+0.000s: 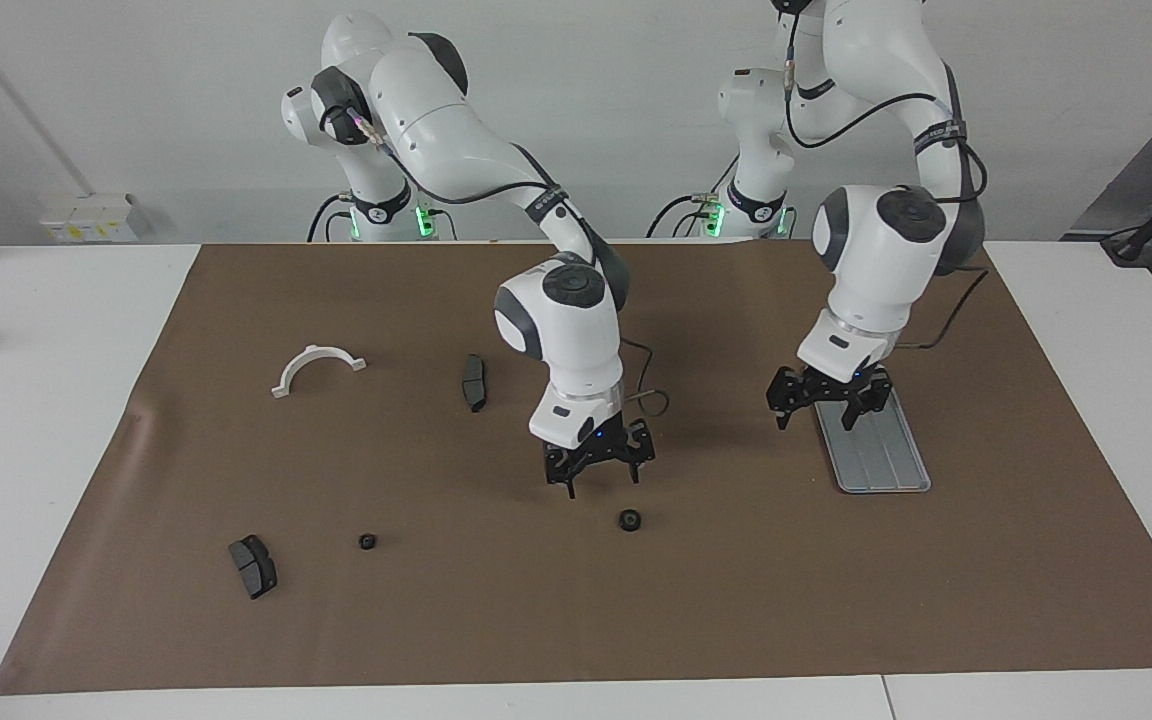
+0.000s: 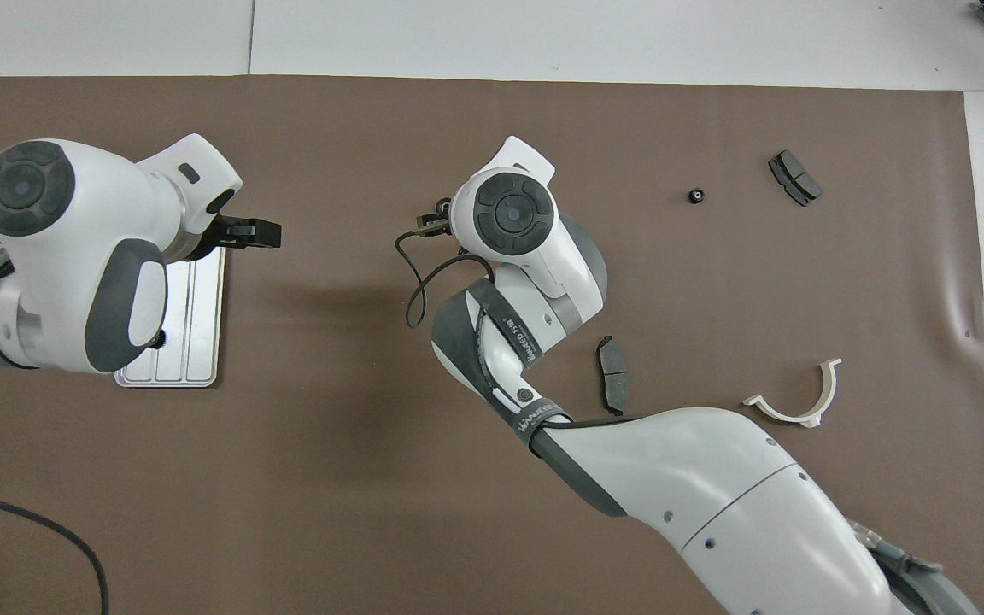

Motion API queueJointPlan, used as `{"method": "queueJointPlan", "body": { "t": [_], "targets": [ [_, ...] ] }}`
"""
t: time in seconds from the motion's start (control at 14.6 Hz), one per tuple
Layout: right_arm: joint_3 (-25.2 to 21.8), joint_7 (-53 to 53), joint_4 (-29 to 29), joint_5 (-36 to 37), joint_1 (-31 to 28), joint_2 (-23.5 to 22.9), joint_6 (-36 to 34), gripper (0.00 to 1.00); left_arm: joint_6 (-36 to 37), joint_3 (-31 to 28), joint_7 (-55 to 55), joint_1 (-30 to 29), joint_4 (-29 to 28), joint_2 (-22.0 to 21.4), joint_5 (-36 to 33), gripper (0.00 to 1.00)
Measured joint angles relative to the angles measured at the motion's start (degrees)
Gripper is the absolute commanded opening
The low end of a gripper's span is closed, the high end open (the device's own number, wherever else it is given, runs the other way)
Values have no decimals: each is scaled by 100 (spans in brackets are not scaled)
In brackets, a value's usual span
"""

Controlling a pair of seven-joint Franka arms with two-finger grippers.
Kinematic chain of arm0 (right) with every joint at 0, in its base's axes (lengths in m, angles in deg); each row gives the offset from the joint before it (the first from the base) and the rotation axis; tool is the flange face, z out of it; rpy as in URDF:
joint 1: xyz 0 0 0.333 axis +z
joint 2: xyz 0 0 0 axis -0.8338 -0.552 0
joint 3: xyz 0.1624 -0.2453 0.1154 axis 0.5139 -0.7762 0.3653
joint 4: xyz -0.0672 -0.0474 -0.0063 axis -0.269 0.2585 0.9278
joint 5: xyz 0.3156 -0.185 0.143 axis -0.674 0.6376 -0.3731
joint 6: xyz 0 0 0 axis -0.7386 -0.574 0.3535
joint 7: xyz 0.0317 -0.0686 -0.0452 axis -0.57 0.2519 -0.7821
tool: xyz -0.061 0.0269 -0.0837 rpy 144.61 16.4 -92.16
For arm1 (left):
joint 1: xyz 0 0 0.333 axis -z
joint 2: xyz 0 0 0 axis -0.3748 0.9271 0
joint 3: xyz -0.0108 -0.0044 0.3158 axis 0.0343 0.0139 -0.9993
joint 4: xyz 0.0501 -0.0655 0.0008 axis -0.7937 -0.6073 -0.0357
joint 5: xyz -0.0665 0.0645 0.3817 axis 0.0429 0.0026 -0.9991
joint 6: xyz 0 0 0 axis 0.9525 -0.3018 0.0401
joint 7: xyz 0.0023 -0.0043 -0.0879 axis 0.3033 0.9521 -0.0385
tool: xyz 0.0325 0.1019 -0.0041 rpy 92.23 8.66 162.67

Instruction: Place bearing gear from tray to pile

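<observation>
The grey ridged tray [image 1: 881, 455] lies toward the left arm's end of the table and holds a small black round part; it also shows in the overhead view [image 2: 193, 337]. My left gripper [image 1: 816, 412] is open and empty in the air beside the tray's end farther from the robots. One small black bearing gear [image 1: 628, 520] lies on the brown mat. My right gripper [image 1: 601, 485] is open and empty, low over the mat just beside that gear and apart from it. A second bearing gear [image 1: 367, 541] lies among the pile, near a brake pad [image 1: 253, 565]. In the overhead view the first gear shows at my right hand's edge.
The pile is spread toward the right arm's end: a white half-ring bracket [image 1: 318, 364], a second brake pad [image 1: 474, 381] and the pad by the gear. A brown mat [image 1: 986, 600] covers the white table. The right hand's cable loops beside its wrist [image 1: 651, 400].
</observation>
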Motion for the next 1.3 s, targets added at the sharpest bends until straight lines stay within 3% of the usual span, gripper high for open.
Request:
{"method": "queueJointPlan", "body": {
  "t": [0.07,0.34,0.68,0.89,0.96,1.02,1.16,1.3],
  "targets": [
    [-4,0,5,50,10,-90,138,100,-6,-1,136,-179,-146,-33,0,100],
    [-24,0,201,217,58,-362,302,66,-555,3,407,-560,-914,-211,0,100],
    [-68,13,371,533,106,-537,416,63,-1143,6,408,-687,-1584,-338,0,100],
    [-144,13,387,536,104,-547,474,55,-1407,6,408,-877,-1734,-282,0,100],
    [-153,13,389,536,104,-550,483,55,-1510,5,408,-928,-1758,-239,0,97],
    [-153,13,392,536,105,-553,485,55,-1555,7,401,-956,-1772,-199,0,88],
    [-153,13,395,536,108,-554,485,49,-1556,10,377,-963,-1841,-157,0,84],
    [-152,13,396,536,112,-556,486,0,-1570,14,318,-963,-1921,-157,0,80]
  ]
}}
